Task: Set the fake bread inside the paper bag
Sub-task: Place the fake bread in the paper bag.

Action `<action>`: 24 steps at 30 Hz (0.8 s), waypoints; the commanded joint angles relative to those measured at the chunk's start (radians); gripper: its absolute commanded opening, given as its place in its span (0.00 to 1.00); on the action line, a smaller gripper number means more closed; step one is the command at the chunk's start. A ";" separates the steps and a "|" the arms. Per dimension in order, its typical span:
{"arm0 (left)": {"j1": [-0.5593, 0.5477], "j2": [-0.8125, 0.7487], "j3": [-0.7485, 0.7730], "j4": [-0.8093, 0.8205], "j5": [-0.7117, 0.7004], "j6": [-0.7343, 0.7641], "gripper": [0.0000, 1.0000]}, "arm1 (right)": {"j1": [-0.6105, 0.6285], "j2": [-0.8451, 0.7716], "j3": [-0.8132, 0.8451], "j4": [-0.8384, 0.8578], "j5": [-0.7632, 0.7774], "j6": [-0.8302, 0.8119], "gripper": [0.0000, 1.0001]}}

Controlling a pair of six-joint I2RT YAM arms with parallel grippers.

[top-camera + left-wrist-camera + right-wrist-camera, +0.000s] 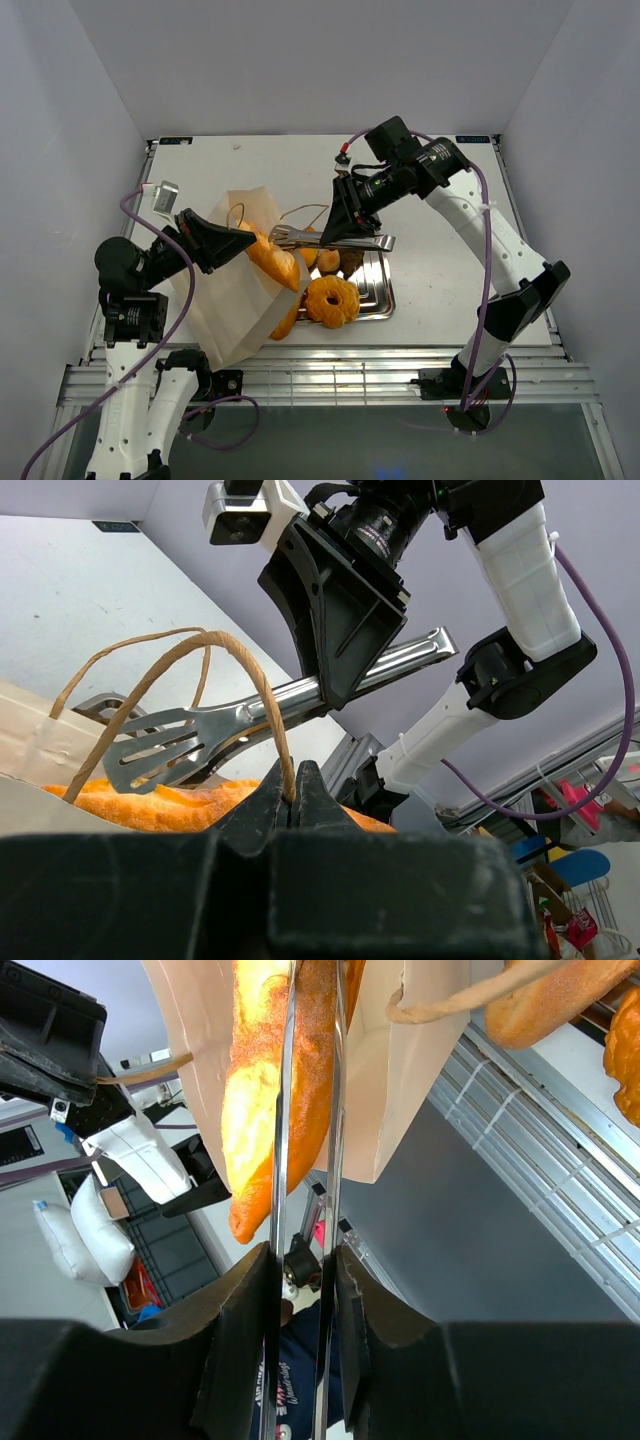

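The cream paper bag (232, 300) lies tilted at the left of the table, with its mouth towards the tray. My left gripper (215, 240) is shut on one brown cord handle (262, 695) and holds the mouth up. My right gripper (350, 222) is shut on the metal tongs (335, 238). The tong blades (283, 1110) reach a golden baguette (272, 262) at the bag's mouth, and the right wrist view shows this baguette (255, 1090) behind them. A second baguette (288, 318) pokes out below. A ring doughnut (332, 300) and small pastries (328, 262) lie on the tray.
The steel tray (378, 290) sits right of the bag near the table's front edge. White walls enclose the table on three sides. The left wrist view shows the right gripper (340, 610) and tongs (190, 742) close above the bag mouth.
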 commanded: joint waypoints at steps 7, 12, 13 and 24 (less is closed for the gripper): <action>-0.006 0.015 0.048 0.024 0.018 -0.009 0.00 | -0.002 -0.075 0.027 0.065 -0.042 0.021 0.33; -0.004 0.015 0.051 0.024 0.015 -0.010 0.00 | -0.005 -0.078 0.024 0.023 -0.034 0.000 0.35; -0.006 0.015 0.051 0.024 0.013 -0.010 0.00 | -0.005 -0.081 0.022 0.022 -0.034 -0.003 0.35; -0.006 0.019 0.061 0.024 0.015 -0.012 0.00 | -0.005 -0.094 0.011 -0.008 -0.037 -0.023 0.41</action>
